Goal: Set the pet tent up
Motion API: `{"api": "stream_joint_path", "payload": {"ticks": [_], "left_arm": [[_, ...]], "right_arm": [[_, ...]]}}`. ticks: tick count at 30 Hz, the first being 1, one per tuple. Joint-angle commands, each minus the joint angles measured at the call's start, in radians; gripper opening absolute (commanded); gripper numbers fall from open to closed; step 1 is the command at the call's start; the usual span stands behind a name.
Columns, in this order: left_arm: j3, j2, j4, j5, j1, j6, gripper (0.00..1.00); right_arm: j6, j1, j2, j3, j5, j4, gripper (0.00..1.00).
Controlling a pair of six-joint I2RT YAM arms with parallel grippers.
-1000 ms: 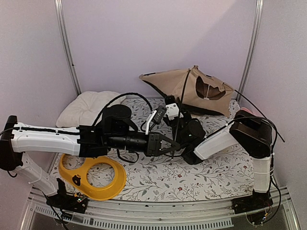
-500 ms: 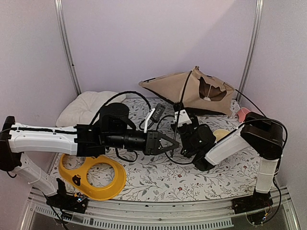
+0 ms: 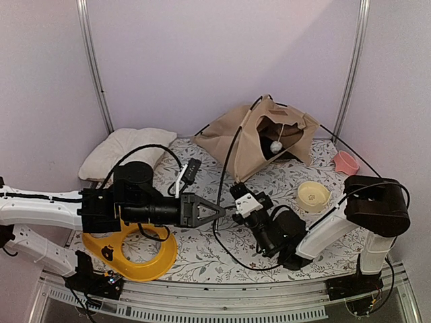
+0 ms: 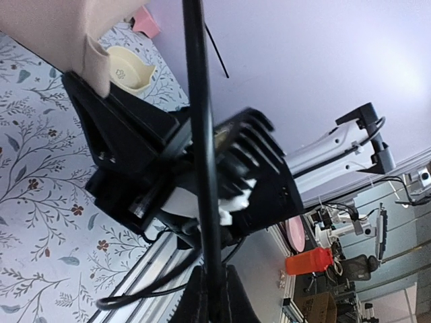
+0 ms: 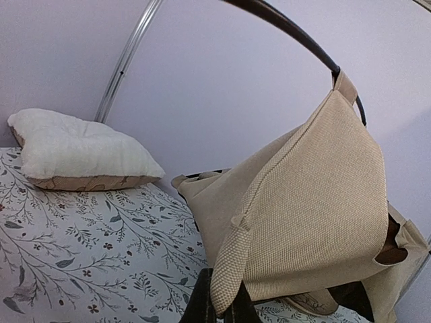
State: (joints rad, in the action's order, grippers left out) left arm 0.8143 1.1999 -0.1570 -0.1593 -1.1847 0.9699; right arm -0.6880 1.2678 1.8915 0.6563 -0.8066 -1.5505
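The pet tent [image 3: 259,138], beige canvas, stands at the back right of the mat. Its dark doorway faces the camera, and a white pom-pom [image 3: 276,145] hangs in it. A thin black pole [image 3: 232,158] arcs from the tent's top down to my grippers. My left gripper [image 3: 225,210] is shut on that pole [image 4: 202,134], which runs straight up from between its fingers [image 4: 214,286]. My right gripper [image 3: 237,193] sits just beside it. In the right wrist view it [image 5: 222,306] is shut on a hanging corner strip of the tent's canvas [image 5: 316,202], under the curved pole [image 5: 296,30].
A white pillow [image 3: 124,151] lies at the back left. A yellow two-hole tray [image 3: 138,252] sits under my left arm. A cream bowl [image 3: 314,195] and a pink cup [image 3: 346,162] stand at the right. Another thin black pole [image 3: 350,147] sticks out rightwards from the tent.
The left gripper has moved left and the right one has drawn back toward the near edge, pulling pole and canvas along. The tent has swung round and risen, its doorway now facing forward. The right gripper has shut on the canvas corner.
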Motion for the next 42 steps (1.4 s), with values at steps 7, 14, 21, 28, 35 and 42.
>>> {"api": "stream_joint_path", "payload": {"ticks": [7, 14, 21, 28, 35, 42], "left_arm": [[-0.013, -0.120, -0.214, 0.457, -0.074, -0.011, 0.00], [-0.011, -0.112, -0.351, 0.535, -0.093, -0.068, 0.00], [0.056, -0.044, -0.441, 0.577, -0.093, -0.136, 0.00], [0.101, 0.039, -0.475, 0.571, -0.082, -0.143, 0.00], [0.157, 0.107, -0.452, 0.530, -0.049, -0.140, 0.00], [0.176, 0.144, -0.443, 0.535, -0.024, -0.154, 0.00]], "right_arm": [[0.083, 0.239, -0.154, -0.105, 0.169, -0.140, 0.00], [0.265, 0.251, -0.316, -0.146, 0.271, 0.143, 0.00], [0.304, 0.283, -0.306, -0.142, 0.239, 0.287, 0.00], [0.316, 0.303, -0.262, -0.125, 0.211, 0.347, 0.00], [0.326, 0.324, -0.231, -0.127, 0.166, 0.355, 0.00], [0.312, 0.343, -0.228, -0.122, 0.129, 0.357, 0.00]]}}
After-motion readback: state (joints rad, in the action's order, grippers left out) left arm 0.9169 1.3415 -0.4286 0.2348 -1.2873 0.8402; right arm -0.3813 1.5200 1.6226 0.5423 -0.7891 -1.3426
